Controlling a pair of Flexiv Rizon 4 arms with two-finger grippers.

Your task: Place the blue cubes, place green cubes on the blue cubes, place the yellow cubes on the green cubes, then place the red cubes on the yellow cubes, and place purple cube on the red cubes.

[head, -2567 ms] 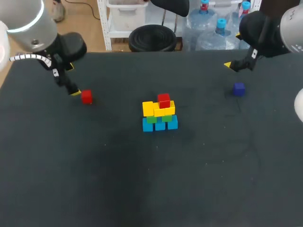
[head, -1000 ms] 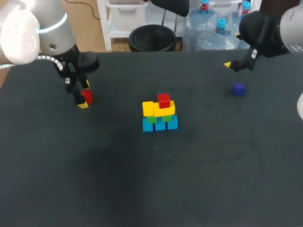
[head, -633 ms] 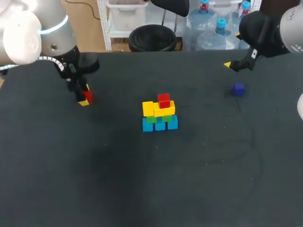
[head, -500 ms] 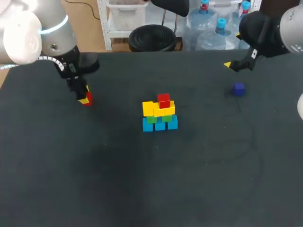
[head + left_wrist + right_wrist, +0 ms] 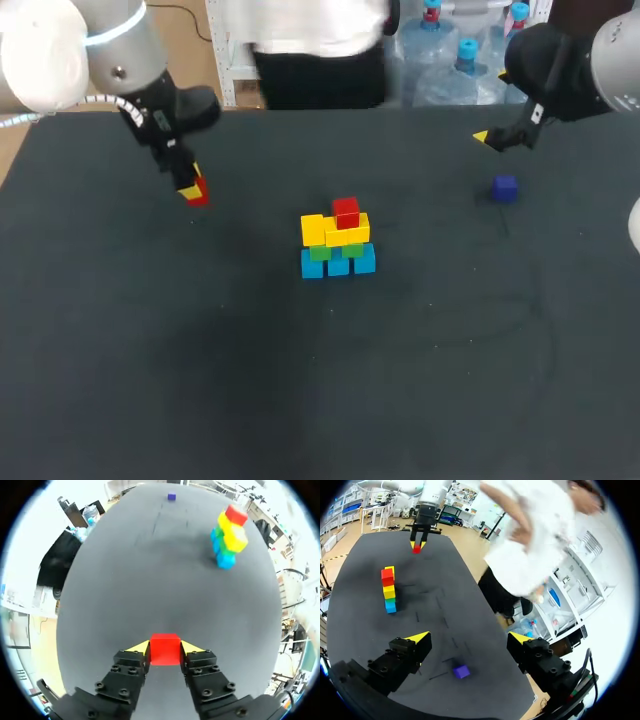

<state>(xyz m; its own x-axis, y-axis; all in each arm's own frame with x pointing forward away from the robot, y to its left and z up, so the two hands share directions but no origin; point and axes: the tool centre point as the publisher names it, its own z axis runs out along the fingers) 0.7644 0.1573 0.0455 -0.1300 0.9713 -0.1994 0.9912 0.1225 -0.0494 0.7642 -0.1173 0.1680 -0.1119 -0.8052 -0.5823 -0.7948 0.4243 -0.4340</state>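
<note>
- The left pincer [image 5: 192,188] is seen in the upper left of the head view, closed on a red cube [image 5: 197,190]. In the left wrist view the red cube [image 5: 165,650] is pressed from both sides by the yellow tips of the left pincer [image 5: 165,647].
- A stack [image 5: 337,238] is found at the middle of the dark tabletop [image 5: 300,380], well apart from both arms.
- The stack is built of blue cubes [image 5: 338,262] at the bottom, green cubes [image 5: 335,250] on them, yellow cubes [image 5: 335,232] above those, and a second red cube [image 5: 346,212] on top (one yellow cube juts out at the stack's left).
- The right pincer [image 5: 490,138] is held in the upper right of the head view, near the tabletop's far edge.
- In the right wrist view the fingers of the right pincer [image 5: 469,639] are spread wide, and nothing is gripped between them.
- A purple cube [image 5: 504,187] is seen lying alone on the tabletop, just below the right pincer in the head view. In the right wrist view the purple cube [image 5: 461,671] is seen between the spread fingers, untouched by either.
</note>
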